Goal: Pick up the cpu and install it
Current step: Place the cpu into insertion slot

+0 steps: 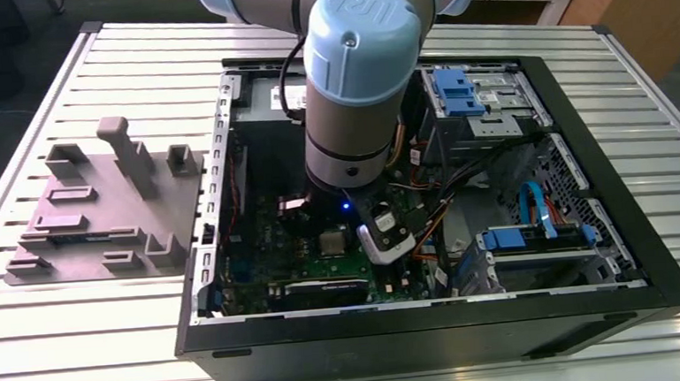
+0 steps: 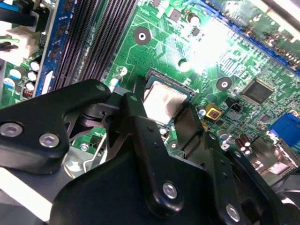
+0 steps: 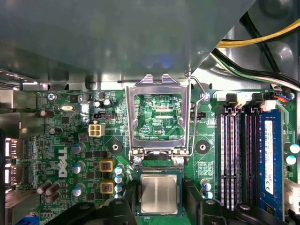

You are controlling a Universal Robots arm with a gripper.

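Cpu (image 3: 159, 194) seated in motherboard (image 3: 61, 136) socket, load frame (image 3: 158, 117) raised; gripper (image 2: 161, 119) part open, fingers (image 2: 140, 131) flanking chip, not gripping.

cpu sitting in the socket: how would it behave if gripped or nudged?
The cpu looks like a flat rigid square, so probably stiff and unlikely to roll or tip. Its smooth silvery top suggests pads could slip. It lies low in the socket, with the gripper fingers flanking it, so thin edges probably offer little grip.
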